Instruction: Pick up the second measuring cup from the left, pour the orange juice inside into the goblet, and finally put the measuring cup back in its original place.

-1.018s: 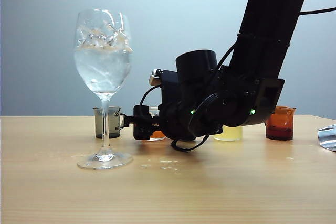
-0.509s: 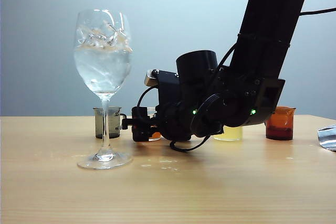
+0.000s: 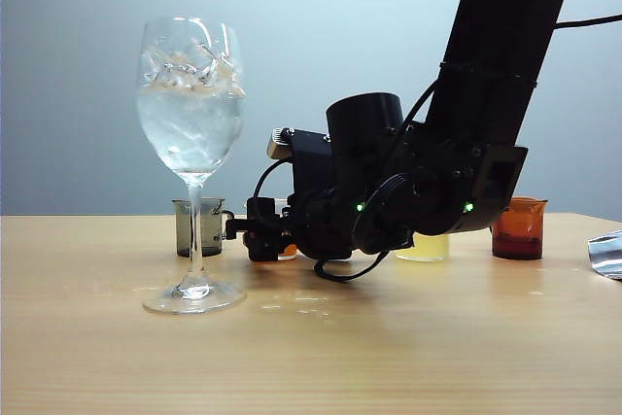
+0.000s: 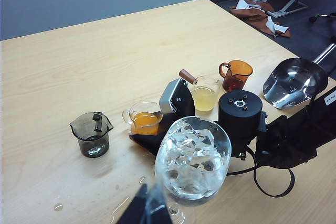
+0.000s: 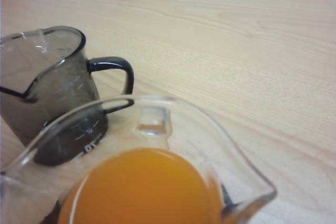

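Observation:
The second measuring cup (image 4: 144, 120), clear with a small handle, stands on the table holding orange juice (image 5: 139, 190). My right gripper (image 4: 151, 125) reaches in low from the right. Its jaws are closed on the cup, gripping its walls, and one dark finger (image 5: 227, 199) shows through the glass. In the exterior view the arm hides most of the cup (image 3: 289, 251) behind the right gripper (image 3: 260, 230). The goblet (image 3: 192, 123), full of ice and water, stands nearer the camera on the left. My left gripper (image 4: 148, 209) hovers shut just before the goblet (image 4: 193, 156).
A smoky grey cup (image 4: 92, 134) sits left of the orange one, its handle (image 5: 113, 66) towards it. A cup of pale yellow liquid (image 4: 205, 93) and an amber cup (image 4: 235, 74) stand to the right. A metal scoop (image 4: 293, 82) lies at the table's right edge. Water drops (image 4: 58, 206) dot the front.
The right gripper's jaws have drawn closer together around the orange-juice cup, and its wrist has shifted very slightly. The cup, the goblet and the left arm have not moved.

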Tool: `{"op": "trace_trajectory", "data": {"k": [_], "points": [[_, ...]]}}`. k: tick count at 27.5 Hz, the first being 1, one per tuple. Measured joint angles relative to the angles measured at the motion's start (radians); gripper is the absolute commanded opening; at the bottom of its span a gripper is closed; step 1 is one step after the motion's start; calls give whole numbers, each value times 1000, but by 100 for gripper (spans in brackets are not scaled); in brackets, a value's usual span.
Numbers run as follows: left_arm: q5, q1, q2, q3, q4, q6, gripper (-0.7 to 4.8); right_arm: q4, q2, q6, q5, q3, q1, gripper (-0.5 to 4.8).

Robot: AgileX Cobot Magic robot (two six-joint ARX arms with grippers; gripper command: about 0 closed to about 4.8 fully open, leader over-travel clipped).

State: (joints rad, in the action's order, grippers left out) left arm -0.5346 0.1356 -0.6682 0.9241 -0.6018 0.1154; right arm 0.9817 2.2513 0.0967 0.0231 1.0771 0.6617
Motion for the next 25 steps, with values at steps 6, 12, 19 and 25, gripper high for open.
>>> {"op": "trace_trajectory", "data": {"k": [6, 12, 19, 25], "points": [[0, 0, 0, 0, 0, 0, -6, -30, -19, 1, 0, -3, 0, 102], [0, 0, 0, 0, 0, 0, -6, -45, -36, 1, 1, -5, 0, 102], [0, 0, 0, 0, 0, 0, -6, -81, -80, 1, 1, -6, 0, 102], [0, 0, 0, 0, 1, 0, -6, -102, -114, 1, 1, -6, 0, 102]]}}
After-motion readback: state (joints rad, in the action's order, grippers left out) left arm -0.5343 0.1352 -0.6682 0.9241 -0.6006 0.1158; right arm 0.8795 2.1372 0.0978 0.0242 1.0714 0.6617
